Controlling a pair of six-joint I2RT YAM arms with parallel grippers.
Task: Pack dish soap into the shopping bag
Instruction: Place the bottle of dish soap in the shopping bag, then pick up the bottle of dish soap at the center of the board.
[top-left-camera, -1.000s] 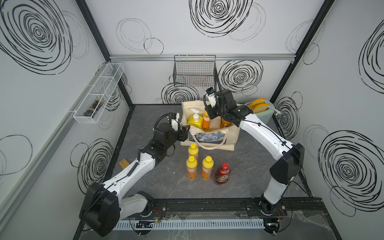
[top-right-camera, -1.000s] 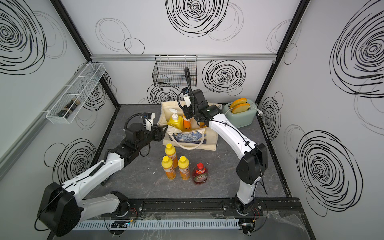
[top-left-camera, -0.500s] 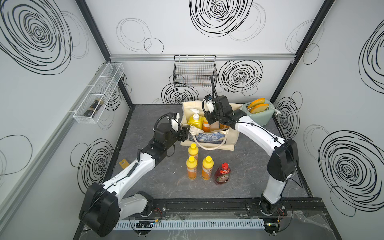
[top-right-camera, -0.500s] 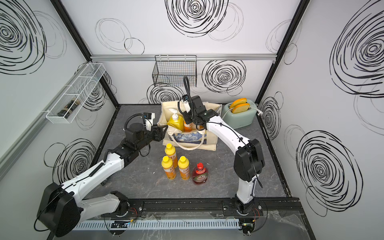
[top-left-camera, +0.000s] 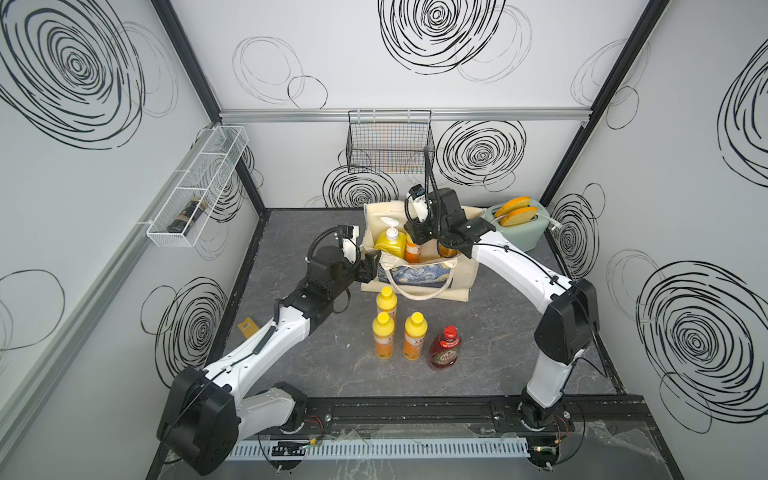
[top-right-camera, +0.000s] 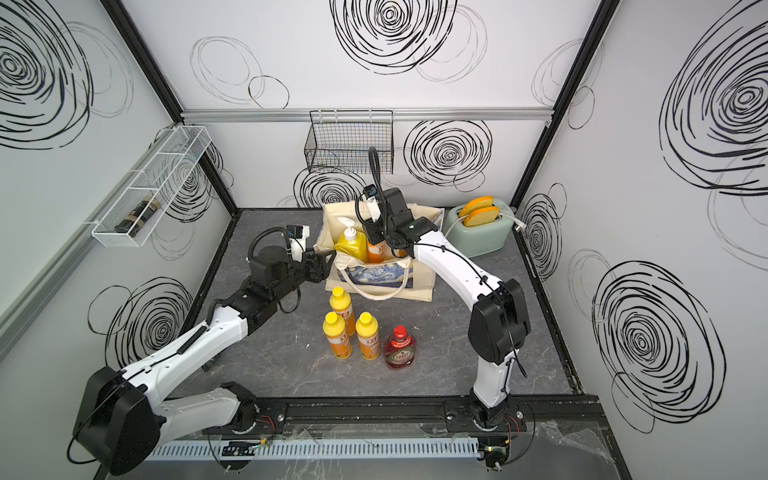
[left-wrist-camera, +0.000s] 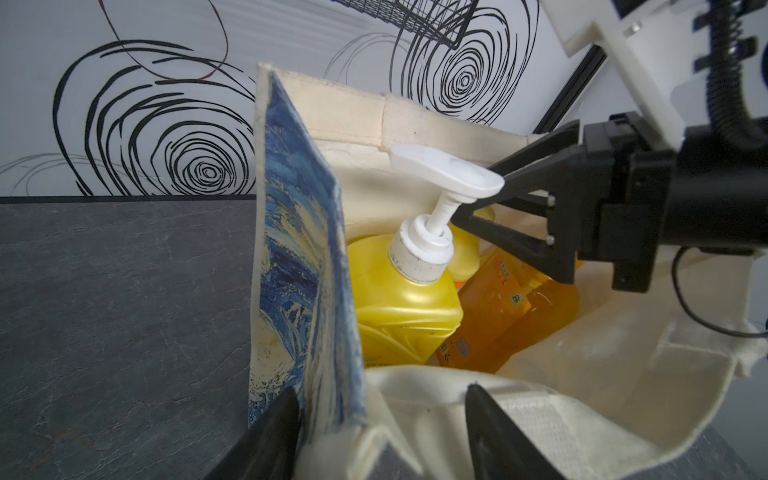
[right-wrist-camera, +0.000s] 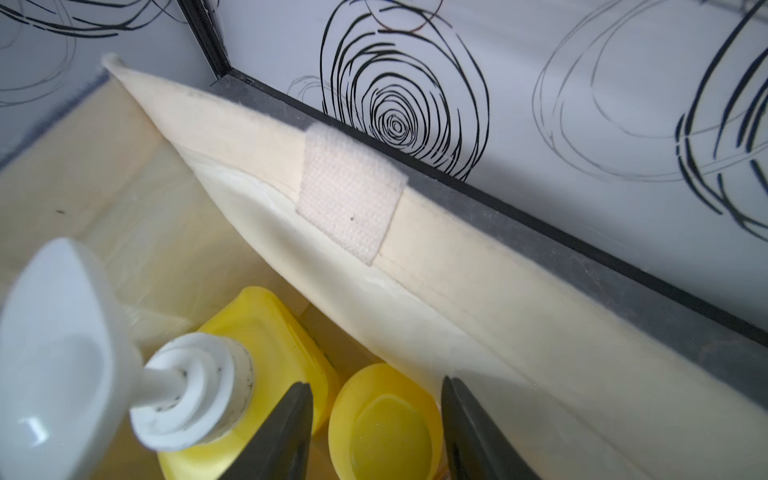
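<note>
The cream shopping bag (top-left-camera: 461, 278) (top-right-camera: 419, 282) stands at the back of the table. In it are a yellow white-pump bottle (top-left-camera: 390, 243) (left-wrist-camera: 407, 307), a clear orange bottle (left-wrist-camera: 548, 307) and a small yellow bottle (top-left-camera: 413, 251). My right gripper (right-wrist-camera: 376, 382) (top-left-camera: 417, 239) reaches into the bag. It is open, with a finger on each side of that small bottle's cap (right-wrist-camera: 386, 424). My left gripper (left-wrist-camera: 380, 399) (top-left-camera: 370, 268) is open astride the bag's near left corner. Three small yellow bottles (top-left-camera: 383, 334) and a red Fairy bottle (top-left-camera: 444, 349) stand in front of the bag.
A mint toaster (top-left-camera: 519, 226) with bread stands right of the bag. A black wire basket (top-left-camera: 388, 145) hangs on the back wall. A white wire shelf (top-left-camera: 195, 187) on the left wall holds a dark jar. A yellow tag (top-left-camera: 248, 326) lies by the left arm.
My right gripper came down and leftward into the bag with the small yellow bottle, then opened off its cap. The left gripper stayed at the bag's corner, its jaws slightly wider.
</note>
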